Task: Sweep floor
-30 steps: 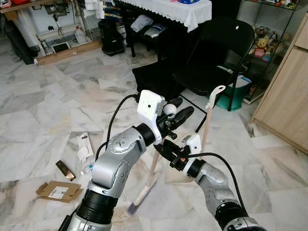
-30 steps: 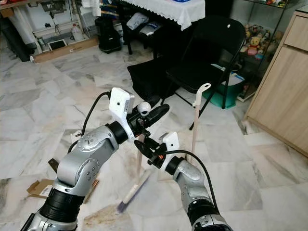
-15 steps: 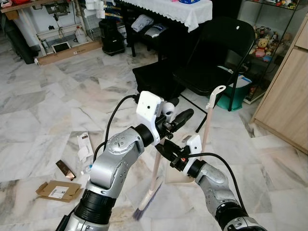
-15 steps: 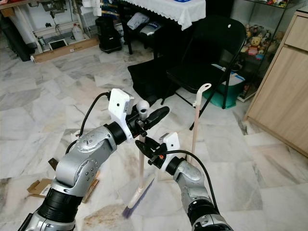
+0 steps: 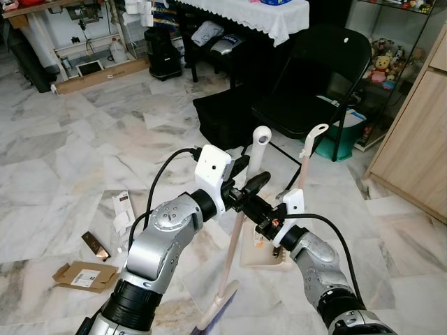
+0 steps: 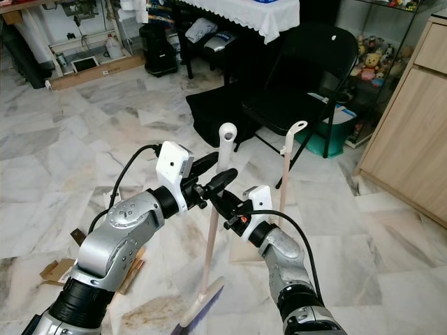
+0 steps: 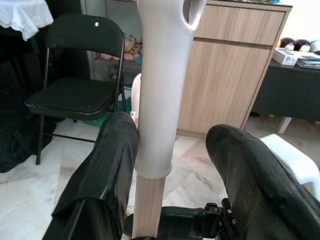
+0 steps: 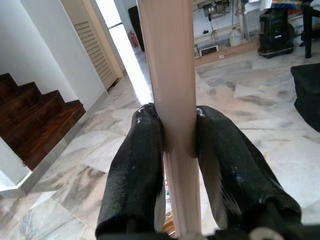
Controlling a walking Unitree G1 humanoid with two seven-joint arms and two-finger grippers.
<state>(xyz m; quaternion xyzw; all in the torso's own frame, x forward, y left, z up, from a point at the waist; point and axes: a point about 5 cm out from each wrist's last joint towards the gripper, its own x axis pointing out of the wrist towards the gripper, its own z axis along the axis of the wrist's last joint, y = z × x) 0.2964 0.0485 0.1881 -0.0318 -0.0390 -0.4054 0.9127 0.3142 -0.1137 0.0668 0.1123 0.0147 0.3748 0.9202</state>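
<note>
I see pale pink long-handled broom (image 5: 241, 230) near-upright, head at floor | right hand (image 8: 172, 137) clamps shaft | left hand (image 7: 170, 150) above it, loosely open around white grip

1. We note a black folding chair (image 5: 318, 84) on the marble floor (image 5: 63, 160), beside a wooden cabinet (image 5: 419, 146).
2. Behind the chair stands a table with a white cloth (image 5: 244, 14); a black bag (image 5: 220, 115) sits on the floor before it.
3. A flattened carton (image 5: 84, 277), a dark packet (image 5: 94, 246) and a white wrapper (image 5: 123, 211) lie near one another.
4. A teal bin (image 5: 339, 136) stands behind the chair's legs.
5. We see soft toys (image 5: 384, 63) on a glass shelf.
</note>
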